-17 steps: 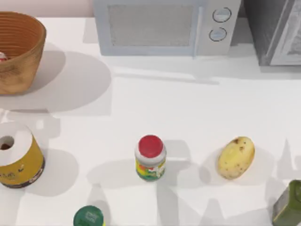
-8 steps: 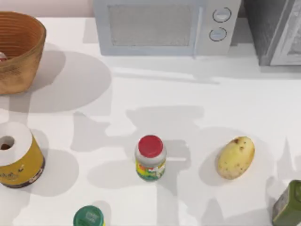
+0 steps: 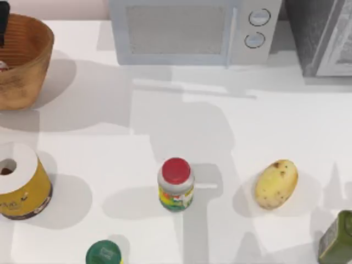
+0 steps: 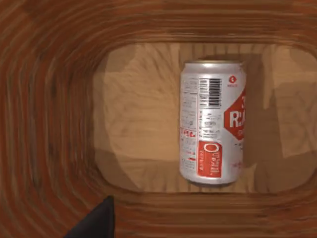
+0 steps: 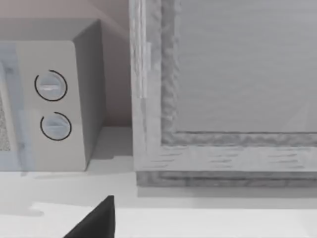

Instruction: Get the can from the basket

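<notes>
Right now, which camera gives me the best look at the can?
The left wrist view: the can lies on its side on the basket floor, label readable. The top view catches a sliver of it at the picture's left edge; the right wrist view faces the microwave.

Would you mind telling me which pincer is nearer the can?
Left. The left pincer is over the basket, looking down on the can; the right pincer faces the microwave.

Rendered kitchen counter, plainly: white worktop (image 3: 220,137); grey microwave (image 3: 195,30) with two round dials along the back; potato (image 3: 276,183), red-lidded jar (image 3: 176,184), yellow canister (image 3: 19,181) and wicker basket (image 3: 25,58) set out as groceries.
</notes>
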Controlling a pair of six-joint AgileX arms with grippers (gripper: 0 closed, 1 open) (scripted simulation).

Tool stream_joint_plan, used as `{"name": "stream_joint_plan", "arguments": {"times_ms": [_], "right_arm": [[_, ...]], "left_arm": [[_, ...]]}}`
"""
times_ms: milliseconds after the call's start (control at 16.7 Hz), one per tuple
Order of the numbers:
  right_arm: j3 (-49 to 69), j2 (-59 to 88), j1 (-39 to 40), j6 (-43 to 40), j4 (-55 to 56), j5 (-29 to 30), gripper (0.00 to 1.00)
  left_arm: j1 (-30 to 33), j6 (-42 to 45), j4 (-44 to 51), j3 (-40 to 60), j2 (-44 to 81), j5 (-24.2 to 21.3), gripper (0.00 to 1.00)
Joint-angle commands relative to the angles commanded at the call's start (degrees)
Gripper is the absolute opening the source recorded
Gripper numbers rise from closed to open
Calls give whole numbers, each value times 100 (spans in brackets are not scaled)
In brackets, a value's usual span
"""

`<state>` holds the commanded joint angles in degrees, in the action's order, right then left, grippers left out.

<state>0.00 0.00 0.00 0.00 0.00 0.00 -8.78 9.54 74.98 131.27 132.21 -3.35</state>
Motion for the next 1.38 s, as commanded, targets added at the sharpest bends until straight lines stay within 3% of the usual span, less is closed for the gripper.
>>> {"name": "stream_joint_plan", "arguments": {"times_ms": [240,420,840,1380], "right_arm": [[0,0,0,0,0,0,100],[0,0,0,0,0,0,100],[0,0,0,0,0,0,100],[0,0,0,0,0,0,100]], "left_arm": [[-21,81,648,1233,1249,-77,100],[-21,108,848,1627,1650,-107,100],[4,97,751,1530,1660,-104,100],[21,68,-523,244,1640,-104,100]]}}
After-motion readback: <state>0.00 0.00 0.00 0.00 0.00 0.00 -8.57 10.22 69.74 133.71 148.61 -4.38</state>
